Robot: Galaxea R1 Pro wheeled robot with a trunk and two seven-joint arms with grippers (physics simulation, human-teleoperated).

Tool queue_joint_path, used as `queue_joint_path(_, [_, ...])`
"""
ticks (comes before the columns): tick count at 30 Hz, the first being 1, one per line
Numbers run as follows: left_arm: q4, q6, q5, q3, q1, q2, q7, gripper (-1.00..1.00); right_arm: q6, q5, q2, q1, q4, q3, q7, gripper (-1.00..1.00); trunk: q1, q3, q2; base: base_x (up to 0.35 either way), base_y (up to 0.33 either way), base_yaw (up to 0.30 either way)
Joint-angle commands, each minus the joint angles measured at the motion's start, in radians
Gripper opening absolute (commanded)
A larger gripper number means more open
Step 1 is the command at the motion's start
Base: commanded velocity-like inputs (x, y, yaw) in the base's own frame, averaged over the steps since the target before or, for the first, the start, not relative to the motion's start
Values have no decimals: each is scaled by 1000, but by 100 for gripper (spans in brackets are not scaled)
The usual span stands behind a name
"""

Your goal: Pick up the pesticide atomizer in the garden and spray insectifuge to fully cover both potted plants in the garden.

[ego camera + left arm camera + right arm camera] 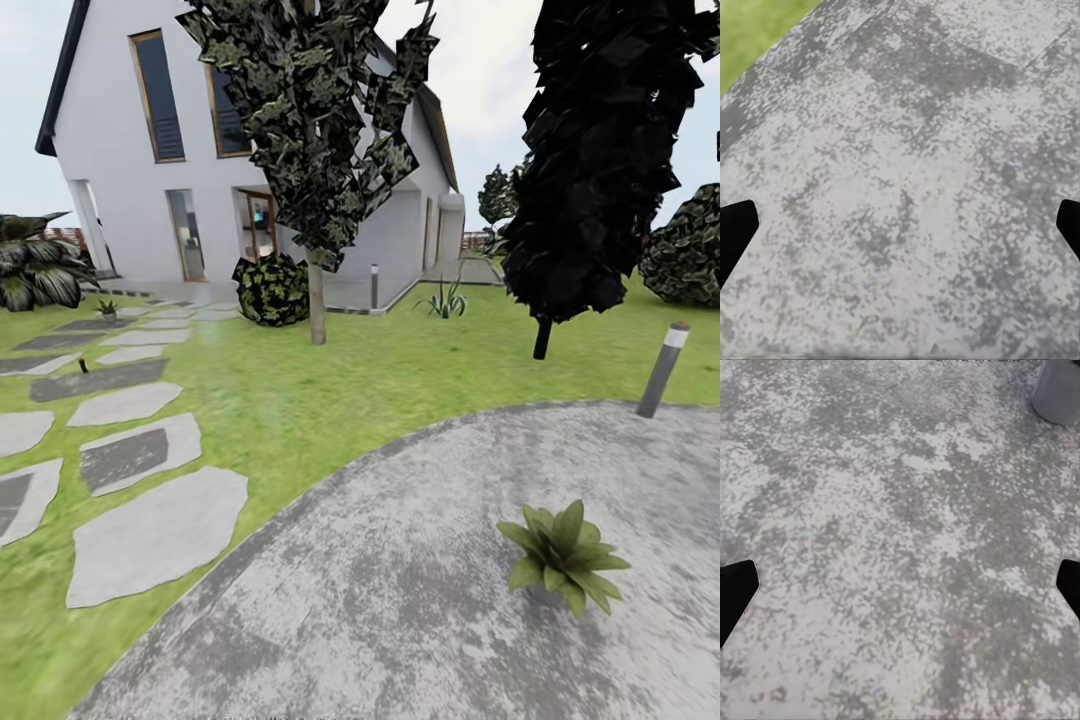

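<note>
Mottled grey paving (400,600), potted plant (563,553), bollard (663,369) beyond

Head view: high vantage, facing forward and slightly down across a mottled grey paved area (400,600), lawn (330,390) and stepping stones toward a white house (200,150). Left wrist view: close above the same paving (900,187), looking down, a strip of grass at one corner. Right wrist view: likewise close over the paving (885,540); a grey cylindrical object (1061,394) at the edge, possibly a post base.
</note>
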Motion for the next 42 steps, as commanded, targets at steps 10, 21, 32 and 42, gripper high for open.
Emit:
queue_joint_path(10, [1,-4,0,0,-1,0,2,100,-3,1,0,0,1,0,0,100,38,-32,-71,0,0,275])
queue_joint_path(21, [1,-4,0,0,-1,0,2,100,-3,2,0,0,1,0,0,100,80,-72,-148,0,0,276])
queue_joint_path(32, [1,-4,0,0,-1,0,3,100,-3,2,0,0,2,0,0,100,123,-113,-225,0,0,272])
queue_joint_path(42, [1,-4,0,0,-1,0,3,100,-3,2,0,0,2,0,0,100,161,-151,-295,0,0,272])
